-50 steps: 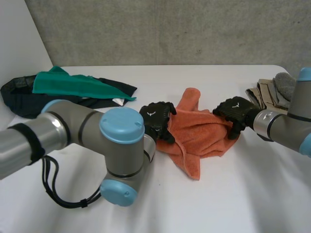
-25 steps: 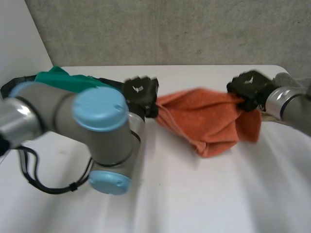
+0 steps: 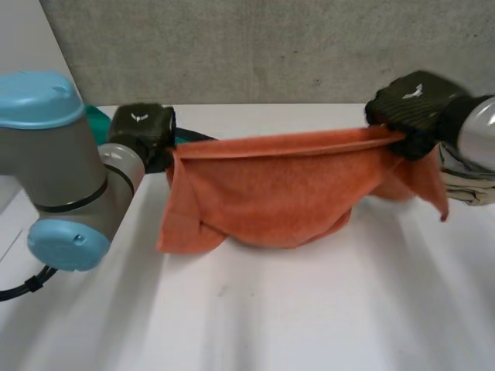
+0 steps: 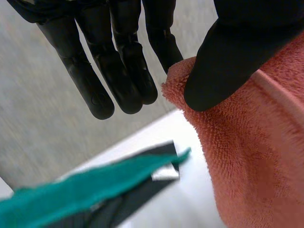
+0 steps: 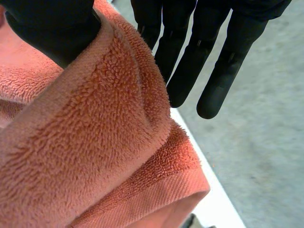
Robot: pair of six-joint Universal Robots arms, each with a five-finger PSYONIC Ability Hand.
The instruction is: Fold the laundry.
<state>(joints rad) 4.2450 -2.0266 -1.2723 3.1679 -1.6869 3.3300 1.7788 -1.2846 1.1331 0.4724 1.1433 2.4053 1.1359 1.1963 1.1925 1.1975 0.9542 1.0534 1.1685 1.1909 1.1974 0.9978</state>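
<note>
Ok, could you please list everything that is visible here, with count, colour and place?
orange terry towel: one, orange, held up, stretched between the left robot hand and the right robot hand, middle sagging.
green cloth: one, green, on the white table behind the left robot hand.
black cloth: one, black, under the green cloth.
pile of beige and grey fabric: one, beside the right arm.
white table: one, white, beneath everything.
grey concrete wall: one, grey, behind the table.
left arm, right arm: two, grey with light-blue caps.
left robot hand: black, pinching one top corner of the towel.
right robot hand: black, pinching the towel's top edge at the other end.
</note>
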